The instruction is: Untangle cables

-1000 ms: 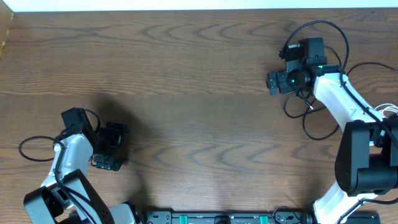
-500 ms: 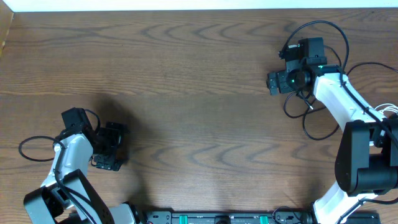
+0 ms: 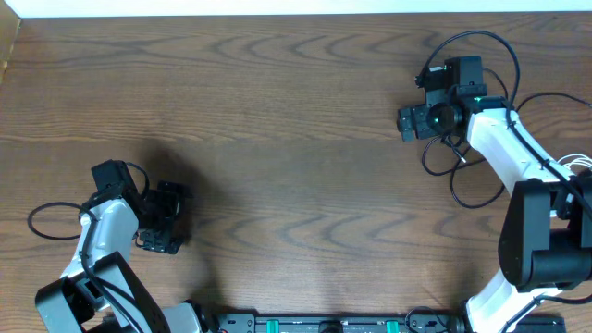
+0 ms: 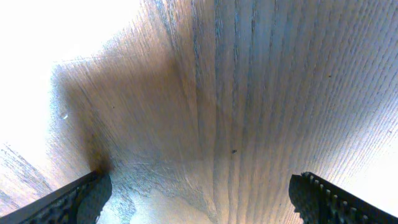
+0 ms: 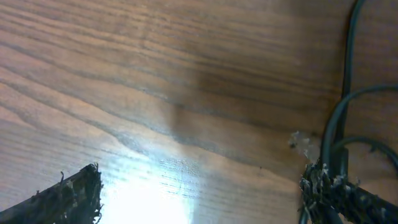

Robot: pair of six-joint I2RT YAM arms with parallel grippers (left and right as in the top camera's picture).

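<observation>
Thin black cables lie in loops on the wooden table, just below and right of my right gripper. A bit of white cable shows at the right edge. In the right wrist view the black cables run past the right fingertip. My right gripper is open with only bare wood between its fingers. My left gripper is at the lower left, open over bare wood, with nothing between its fingers. A thin black loop lies left of the left arm.
The white right arm reaches from the lower right across the cable loops. A black cord arcs above the right wrist. A black rail runs along the table's front edge. The table's far edge meets a white strip.
</observation>
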